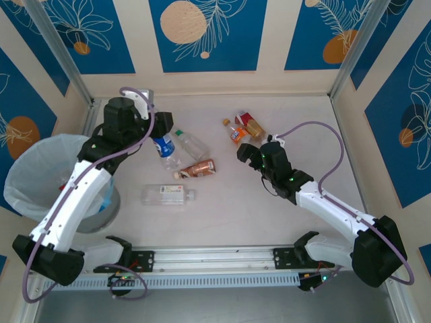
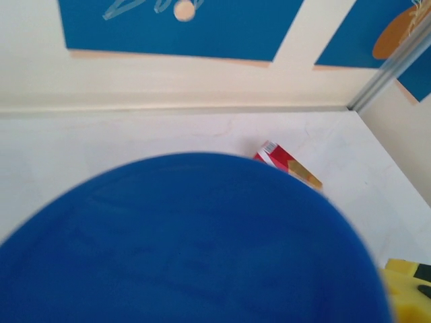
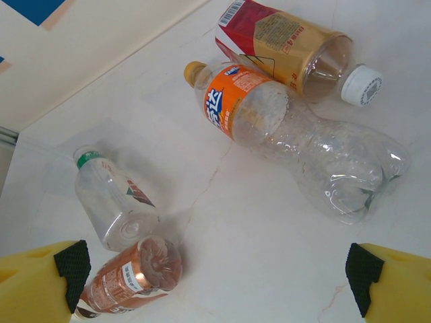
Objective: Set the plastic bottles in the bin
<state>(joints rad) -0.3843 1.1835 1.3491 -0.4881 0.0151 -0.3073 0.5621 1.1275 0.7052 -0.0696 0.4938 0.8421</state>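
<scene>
My left gripper [image 1: 160, 128] is shut on a blue-labelled plastic bottle [image 1: 165, 149] near the back left of the table. In the left wrist view the bottle's blue surface [image 2: 188, 249] covers the jaws, and one yellow finger pad [image 2: 406, 296] shows at the corner. The bin [image 1: 40, 176], round and lined with a white bag, stands at the far left. My right gripper [image 1: 252, 153] [image 3: 219, 282] is open above bare table. Beyond it lie an orange-labelled bottle [image 3: 269, 114] and a red-labelled bottle [image 3: 283, 40]. To its left lie a clear green-capped bottle [image 3: 111, 198] and a brown bottle [image 3: 131, 276].
A white-labelled bottle [image 1: 168, 195] lies on its side near the front, right of the bin. The clear bottle [image 1: 190, 143] and the brown bottle [image 1: 197, 169] lie mid-table between the arms. Walls close the table at the back and on both sides.
</scene>
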